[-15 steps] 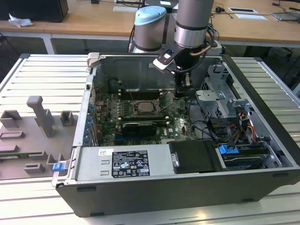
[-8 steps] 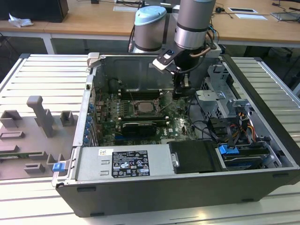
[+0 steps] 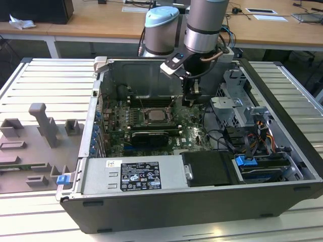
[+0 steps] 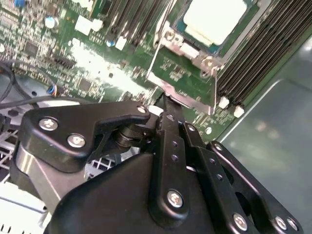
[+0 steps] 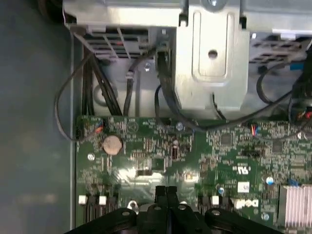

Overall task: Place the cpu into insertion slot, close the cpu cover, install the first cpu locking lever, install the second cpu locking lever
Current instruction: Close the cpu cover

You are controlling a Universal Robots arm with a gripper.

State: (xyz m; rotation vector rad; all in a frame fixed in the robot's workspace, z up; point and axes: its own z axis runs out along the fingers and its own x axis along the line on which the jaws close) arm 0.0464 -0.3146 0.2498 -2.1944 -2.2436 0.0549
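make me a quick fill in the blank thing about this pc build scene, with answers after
1. In the second wrist view, the pale-topped cpu lies ___ the insertion slot.
2. In the exterior view, the gripper hangs on that view's ___ of the insertion slot.
3. In the first wrist view, the gripper's fingers are ___.
4. The circuit board around the slot is ___ in colour.

Missing words: in; right; shut; green
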